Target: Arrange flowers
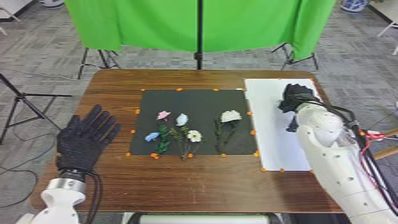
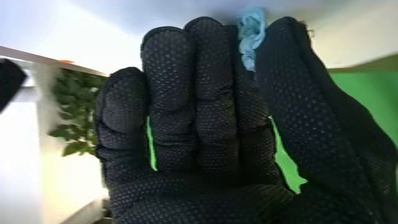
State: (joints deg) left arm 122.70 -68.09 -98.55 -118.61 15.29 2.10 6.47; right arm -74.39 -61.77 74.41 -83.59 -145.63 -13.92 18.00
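Note:
Over the white board [image 1: 277, 130], toward its back right, is my right hand [image 1: 298, 96]. In the right wrist view a light blue petal-like piece [image 2: 251, 41] is pinched between the thumb and fingers of my right hand [image 2: 209, 150]; its stem is hidden. My left hand [image 1: 83, 137] is held partly open above the table's left side. On the black mat [image 1: 191, 102] lie a pink flower [image 1: 163, 115], a pale bluish-white flower [image 1: 182, 119], a blue flower [image 1: 152, 136], a small white flower [image 1: 194, 135] and a larger white flower [image 1: 231, 116], stems toward the front.
Orange bits [image 1: 253, 132] dot the edges of the mat and board. A green cloth [image 1: 142, 25] hangs on a stand behind the brown table [image 1: 195, 192]. Green leaves [image 2: 78, 107] show beside my glove in the right wrist view.

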